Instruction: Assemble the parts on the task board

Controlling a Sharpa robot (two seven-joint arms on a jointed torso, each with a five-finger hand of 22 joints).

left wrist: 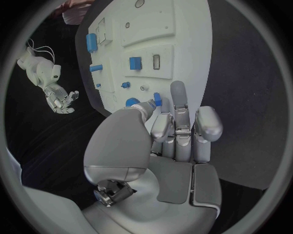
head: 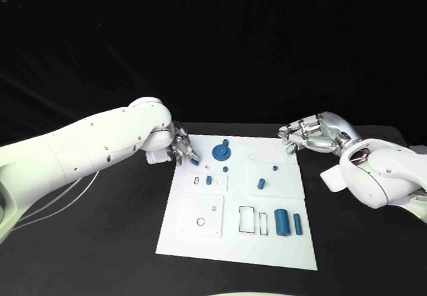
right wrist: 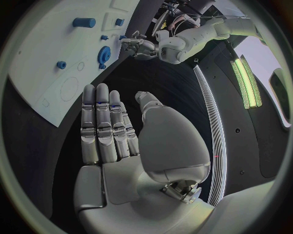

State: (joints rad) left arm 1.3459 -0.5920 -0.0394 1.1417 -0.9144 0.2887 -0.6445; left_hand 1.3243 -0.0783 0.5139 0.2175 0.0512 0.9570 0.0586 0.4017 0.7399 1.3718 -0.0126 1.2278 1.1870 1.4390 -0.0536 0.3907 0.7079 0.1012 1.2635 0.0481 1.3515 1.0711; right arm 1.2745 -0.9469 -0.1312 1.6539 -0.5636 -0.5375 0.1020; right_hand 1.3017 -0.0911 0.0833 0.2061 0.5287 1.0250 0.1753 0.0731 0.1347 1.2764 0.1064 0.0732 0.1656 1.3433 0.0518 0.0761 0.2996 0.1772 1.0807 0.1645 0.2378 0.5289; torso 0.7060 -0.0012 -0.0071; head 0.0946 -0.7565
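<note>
Your left hand [head: 179,148] sits at the far left corner of the white rectangular task board [head: 284,240], which lies in the middle of the black surface [head: 104,258]. In the left wrist view its thumb and a fingertip close on a small blue peg [left wrist: 156,99] right at the board's edge, so treat that hand as pinching the peg. Your right hand [head: 311,136] hovers off the board's far right corner with straight, parted fingers and nothing in it. Just beside the left hand on the board lies a blue toothed gear [head: 221,151]; two blue cylinders [head: 289,222] lie side by side near the board's near right corner, and other small blue parts are scattered between. These pieces look like hard, light plastic: stiff, smooth and probably slippery, so a small one could twist or pop out of a fingertip pinch. Take the peg across its sides, near its middle, and keep it upright as you seat it. The board itself looks light and may slide if you press sideways.
</note>
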